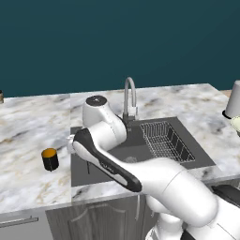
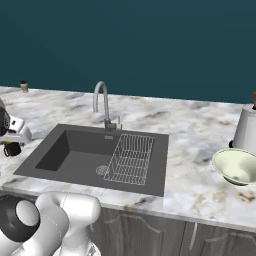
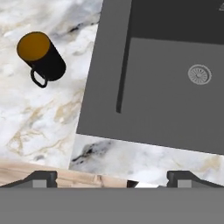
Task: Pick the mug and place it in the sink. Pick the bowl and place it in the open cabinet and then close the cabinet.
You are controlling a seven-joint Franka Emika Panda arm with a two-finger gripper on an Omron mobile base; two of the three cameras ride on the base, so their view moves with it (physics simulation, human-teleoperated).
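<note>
1. While looking from the left base view: mug (image 1: 50,159) upright on the marble counter (image 1: 28,126), well left of the sink (image 1: 93,171), black outside, orange inside. Faucet (image 1: 130,96) at the sink's back edge, wire rack (image 1: 166,140) in the right part of the basin. Arm (image 1: 140,173) bent across the sink's left half, hand hidden behind the wrist. Grey-white canister (image 1: 233,99) at the far right edge of the counter, sliver of bowl (image 1: 236,124) just below it.
2. Right base view: bowl (image 2: 236,166) cream inside, sitting on the counter right of the sink (image 2: 75,155), just in front of the canister (image 2: 246,129), touching or nearly so, can't tell which. Rack (image 2: 131,159) inside the basin, drain (image 2: 102,170) beside its left edge. Mug (image 2: 12,148) partly visible at the left edge, below a white arm part. Small dark jar (image 2: 23,86) far back left on the counter.
3. Hand view: gripper (image 3: 112,178) with fingertips (image 3: 41,178) set wide apart, holding nothing, above the counter's front edge. Mug (image 3: 42,57) off to the upper left, handle toward the camera, clear of the fingers. Sink (image 3: 166,78) to the right, drain (image 3: 199,74) visible on the floor.
</note>
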